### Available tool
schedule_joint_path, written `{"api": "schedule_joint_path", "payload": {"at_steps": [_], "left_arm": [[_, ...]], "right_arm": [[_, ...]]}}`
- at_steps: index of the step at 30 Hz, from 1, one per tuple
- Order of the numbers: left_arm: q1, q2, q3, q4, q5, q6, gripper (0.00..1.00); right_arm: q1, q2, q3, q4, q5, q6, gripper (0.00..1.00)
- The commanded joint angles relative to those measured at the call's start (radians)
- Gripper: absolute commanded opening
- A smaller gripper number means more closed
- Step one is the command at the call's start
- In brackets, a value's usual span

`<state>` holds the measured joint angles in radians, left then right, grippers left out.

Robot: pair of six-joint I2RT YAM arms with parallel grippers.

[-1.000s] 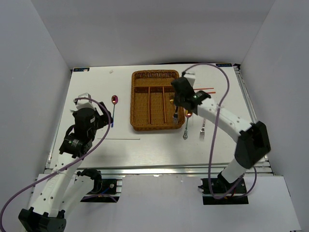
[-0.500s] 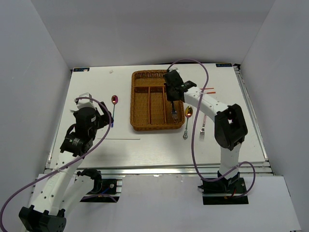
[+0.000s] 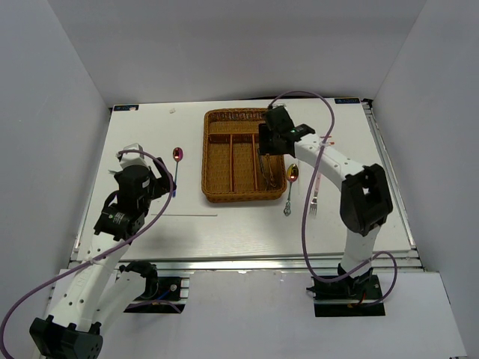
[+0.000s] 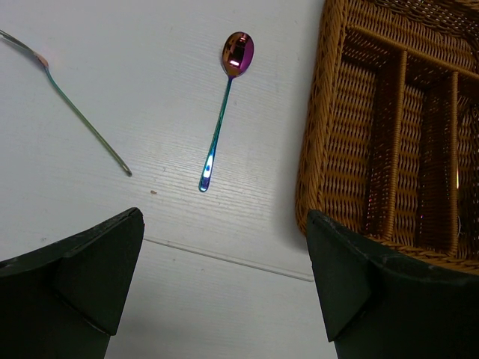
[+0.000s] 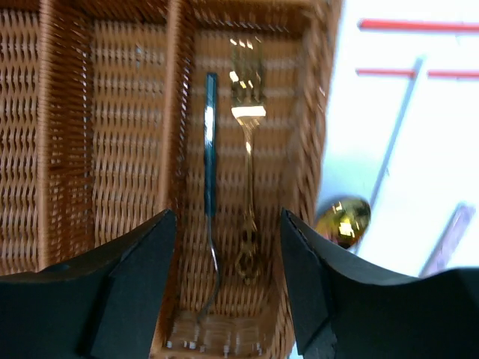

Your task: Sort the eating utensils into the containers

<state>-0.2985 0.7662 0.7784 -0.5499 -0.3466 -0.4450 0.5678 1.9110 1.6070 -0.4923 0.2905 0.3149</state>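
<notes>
The brown wicker tray point(image 3: 206, 158) stands at the table's middle back. My right gripper point(image 3: 266, 160) hovers open over its rightmost long slot, holding nothing. In the right wrist view the green-handled fork point(image 5: 209, 172) and a gold fork point(image 5: 248, 161) lie side by side in that slot, between the open fingers point(image 5: 131, 284). A gold spoon point(image 5: 343, 218), red chopsticks point(image 5: 419, 26) and a silver chopstick point(image 5: 397, 134) lie on the table right of the tray. My left gripper point(image 3: 166, 182) stands open near the iridescent purple spoon point(image 4: 228, 97), apart from it.
A thin fork point(image 4: 75, 112) lies left of the purple spoon. A silver fork point(image 3: 313, 200) and a gold spoon point(image 3: 287, 202) lie right of the tray. White walls enclose the table on three sides.
My right gripper has opened and let go of the green-handled fork, which now lies in the tray's rightmost slot. The right arm moved lower over the tray. The left arm has not moved.
</notes>
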Motion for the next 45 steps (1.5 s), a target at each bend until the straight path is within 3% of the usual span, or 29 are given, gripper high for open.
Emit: {"api": "schedule_joint_path", "payload": {"at_steps": [1, 3, 5, 11, 23, 37, 45], "left_arm": [[-0.005, -0.011, 0.001, -0.005, -0.015, 0.0, 0.98], [-0.005, -0.016, 0.002, -0.005, -0.017, -0.001, 0.98], [-0.005, -0.018, 0.002, -0.005, -0.017, -0.001, 0.98], [-0.008, -0.016, 0.001, -0.004, -0.012, 0.0, 0.98], [-0.007, -0.015, 0.001, -0.005, -0.02, -0.003, 0.98], [-0.01, -0.005, 0.001, -0.005, -0.019, -0.003, 0.98], [-0.008, -0.002, 0.002, -0.005, -0.017, -0.001, 0.98]], "right_arm": [[-0.013, -0.121, -0.09, 0.006, 0.028, 0.09, 0.63], [-0.016, -0.147, -0.149, 0.003, 0.065, 0.15, 0.57], [-0.016, -0.182, -0.24, 0.004, 0.073, 0.177, 0.45], [-0.016, -0.34, -0.501, 0.102, 0.088, 0.243, 0.46], [-0.037, -0.293, -0.572, 0.13, 0.173, 0.265, 0.4], [-0.078, -0.152, -0.585, 0.25, 0.091, 0.243, 0.39], [-0.091, -0.171, -0.651, 0.296, 0.071, 0.265, 0.36]]}}
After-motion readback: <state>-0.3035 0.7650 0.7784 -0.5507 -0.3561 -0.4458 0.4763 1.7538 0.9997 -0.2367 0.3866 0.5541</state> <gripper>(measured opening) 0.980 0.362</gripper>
